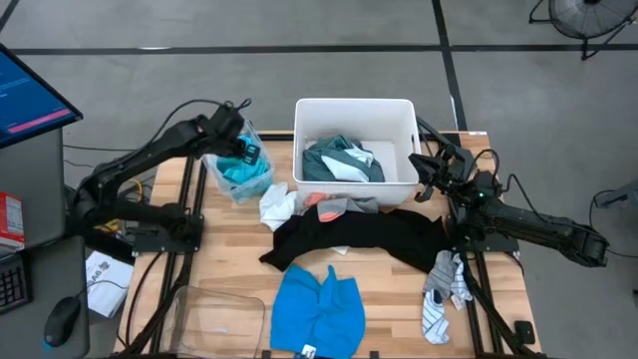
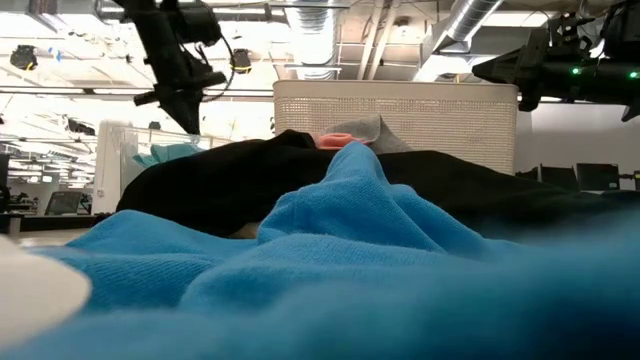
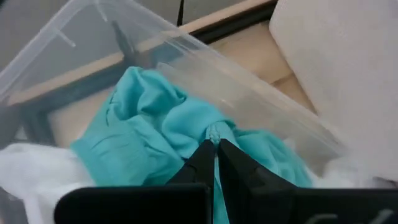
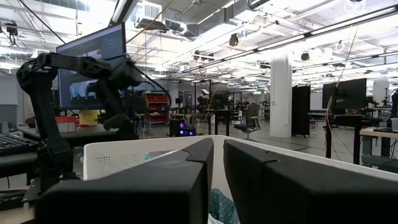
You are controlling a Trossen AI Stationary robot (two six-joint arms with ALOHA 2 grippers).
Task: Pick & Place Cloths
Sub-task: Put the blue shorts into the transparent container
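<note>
My left gripper (image 1: 242,150) hangs shut over a clear bin (image 1: 261,172) at the table's far left, on a turquoise cloth (image 3: 155,124) that fills the bin. A white cloth (image 1: 277,206) lies beside the bin. In the white tub (image 1: 356,108) lies a teal-green cloth (image 1: 334,160). A large black garment (image 1: 369,234) stretches across the table's middle, and a bright blue one (image 1: 319,304) lies near the front edge. Grey and striped socks (image 1: 444,289) lie at the right. My right gripper (image 1: 427,178) waits shut beside the tub's right wall, holding nothing. My left gripper pinches a small gathered peak of the turquoise cloth (image 3: 214,132) between its two fingertips, coming from above and slanting down. The rest of the cloth lies bunched and slack in the clear bin below the fingers.
A second clear bin (image 1: 214,314) stands at the table's near left corner. A monitor (image 1: 30,95) and a desk with a mouse (image 1: 62,319) stand off the table's left edge. Bare wood (image 1: 229,249) shows left of the black garment.
</note>
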